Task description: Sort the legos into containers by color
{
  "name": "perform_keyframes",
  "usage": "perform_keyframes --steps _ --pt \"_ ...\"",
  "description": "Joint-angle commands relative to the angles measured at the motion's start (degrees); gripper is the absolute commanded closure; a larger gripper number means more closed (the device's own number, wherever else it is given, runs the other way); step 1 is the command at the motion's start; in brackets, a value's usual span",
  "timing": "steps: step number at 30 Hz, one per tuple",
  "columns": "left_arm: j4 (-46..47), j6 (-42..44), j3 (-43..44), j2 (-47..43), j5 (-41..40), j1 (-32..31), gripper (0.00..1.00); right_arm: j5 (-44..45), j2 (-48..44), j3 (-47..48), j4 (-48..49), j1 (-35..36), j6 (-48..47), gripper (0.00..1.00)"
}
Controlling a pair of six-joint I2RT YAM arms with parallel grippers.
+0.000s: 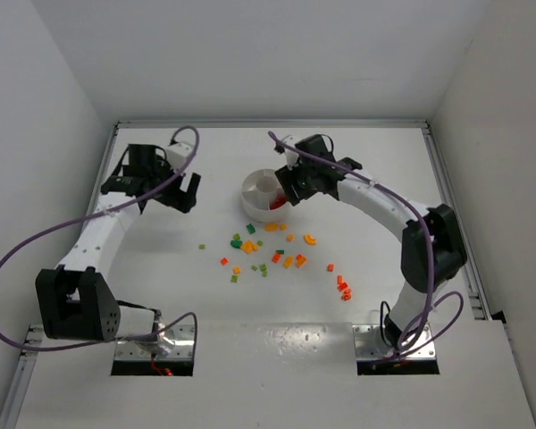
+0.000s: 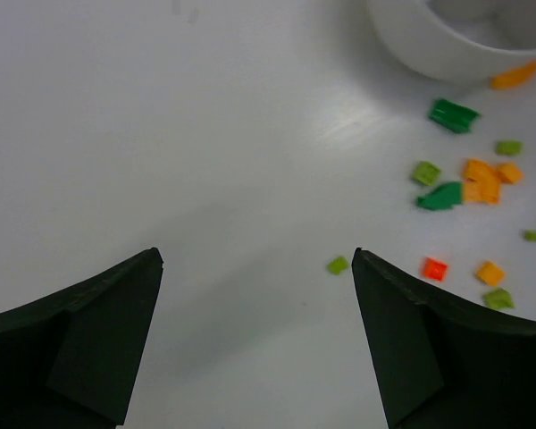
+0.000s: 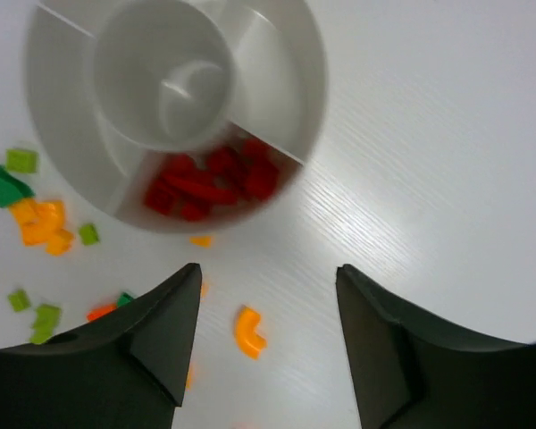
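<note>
1. The dish [image 1: 248, 198] was round, smooth white plastic, with a small central cup [image 3: 161, 76] and wedge sections fanned around it. It stood toward the far middle of the white, faintly shiny table [image 1: 196, 295].
2. One wedge on the dish's near side held a heap of glossy red legos [image 3: 210, 183].
3. On the table just in front of the dish lay the loose legos [image 1: 266, 252], tiny blocky bits in orange, green and red. There was a curved orange piece [image 3: 247, 332] among them and a small red cluster [image 1: 343, 288] off to the right.
4. The right gripper [image 3: 268, 273] hovered over the dish's right edge, its black jaws parted with nothing between them.
5. The left gripper [image 2: 257, 259] hung over the table left of the dish, jaws spread wide and holding nothing. A lone green brick [image 2: 338, 264] lay just beside its right finger.
6. Purple cables [image 1: 18, 259] looped along both arms.
</note>
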Motion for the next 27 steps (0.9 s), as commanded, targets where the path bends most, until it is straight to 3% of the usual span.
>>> perform_keyframes --steps 1,4,12,15,21,26,27 --pt "-1.6 5.7 -3.2 -4.0 3.2 -8.2 0.07 1.0 -4.3 -5.6 -0.5 -5.2 0.0 0.36" --pt "-2.1 4.9 -4.6 -4.6 1.1 -16.0 0.09 0.4 -8.2 -10.3 -0.5 -9.7 0.0 0.2" --pt "0.9 -0.6 2.1 1.2 -2.8 -38.3 0.09 2.6 -13.5 -16.3 -4.2 -20.5 1.2 0.2" --pt "4.6 -1.6 6.4 6.2 3.0 -45.7 0.09 1.3 -14.1 -17.3 -5.0 -23.7 2.3 0.2" --pt "18.9 2.7 7.1 13.6 11.5 -56.3 0.14 -4.1 -12.5 -17.2 -7.3 -29.3 2.9 0.2" --pt "26.1 -3.7 12.6 23.9 6.6 -59.4 0.23 -5.8 -8.8 -14.4 -8.8 -33.4 2.9 0.23" --pt "27.9 -8.0 13.6 27.1 2.5 -60.1 0.27 -6.7 -8.0 -13.5 -10.4 -34.0 3.4 0.23"
